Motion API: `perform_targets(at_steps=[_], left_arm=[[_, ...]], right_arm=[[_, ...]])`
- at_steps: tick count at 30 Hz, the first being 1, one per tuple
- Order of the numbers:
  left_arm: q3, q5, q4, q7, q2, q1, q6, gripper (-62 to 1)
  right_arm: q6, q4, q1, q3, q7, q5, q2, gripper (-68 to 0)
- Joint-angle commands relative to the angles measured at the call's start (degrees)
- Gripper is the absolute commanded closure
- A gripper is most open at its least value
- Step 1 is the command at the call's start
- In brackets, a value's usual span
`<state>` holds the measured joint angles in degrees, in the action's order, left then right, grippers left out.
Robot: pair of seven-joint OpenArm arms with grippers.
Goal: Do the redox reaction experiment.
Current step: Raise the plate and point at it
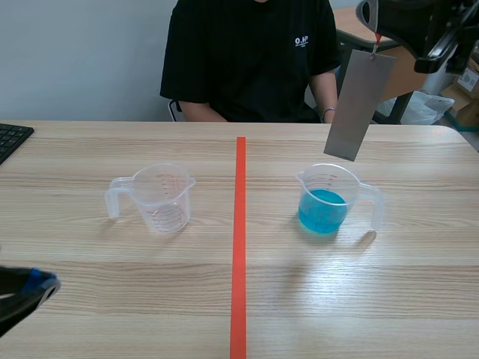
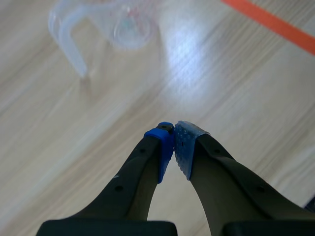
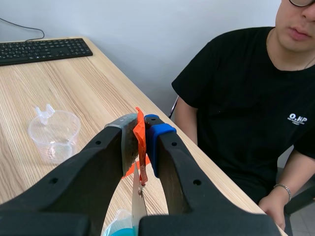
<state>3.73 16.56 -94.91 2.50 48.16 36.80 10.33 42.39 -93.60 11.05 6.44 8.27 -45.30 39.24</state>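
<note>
Grey strip above blue cup | right claw grasping its tag | left claw clenched

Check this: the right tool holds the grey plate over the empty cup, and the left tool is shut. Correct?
Wrong cup: the right tool holds the grey plate over the cup of blue liquid, not the empty cup, as the scene view shows. The rest stands.

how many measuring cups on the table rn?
2. An empty cup sits left of the orange tape line; a cup of blue liquid sits right of it, beneath the hanging grey strip. None looks hidden.
</note>
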Motion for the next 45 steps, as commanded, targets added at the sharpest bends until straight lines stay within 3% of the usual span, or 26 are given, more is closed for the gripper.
perform_targets(at_steps=[1, 10, 16, 21, 32, 45], left_arm=[[2.03, 0.13, -1.27, -0.20, -0.33, -3.72, -0.02, -4.6], [18.10, -4.44, -1.51, -7.65, -4.35, -25.92, -0.09, -4.6], [25.03, -10.14, -0.02, -11.54, -12.04, -37.11, -0.09, -4.6], [30.03, -14.91, 5.90, -13.07, -19.78, -44.13, -0.07, -4.6], [33.09, -23.15, 21.18, -9.14, -33.00, -52.89, 1.51, -4.6], [36.87, -25.35, 34.27, -7.13, -41.09, -61.18, 0.94, -4.4]], right_arm=[[0.33, -0.96, 1.01, -1.05, -0.66, -0.83, 0.90, -1.5], [0.33, -0.96, 1.01, -1.05, -0.66, -0.83, 0.90, -1.5], [0.33, -0.96, 1.01, -1.05, -0.66, -0.83, 0.90, -1.5], [0.33, -0.96, 1.01, -1.05, -0.66, -0.83, 0.90, -1.5], [0.33, -0.96, 1.01, -1.05, -0.66, -0.83, 0.90, -1.5], [0.33, -0.96, 1.01, -1.05, -0.63, -0.83, 0.90, -1.5]])
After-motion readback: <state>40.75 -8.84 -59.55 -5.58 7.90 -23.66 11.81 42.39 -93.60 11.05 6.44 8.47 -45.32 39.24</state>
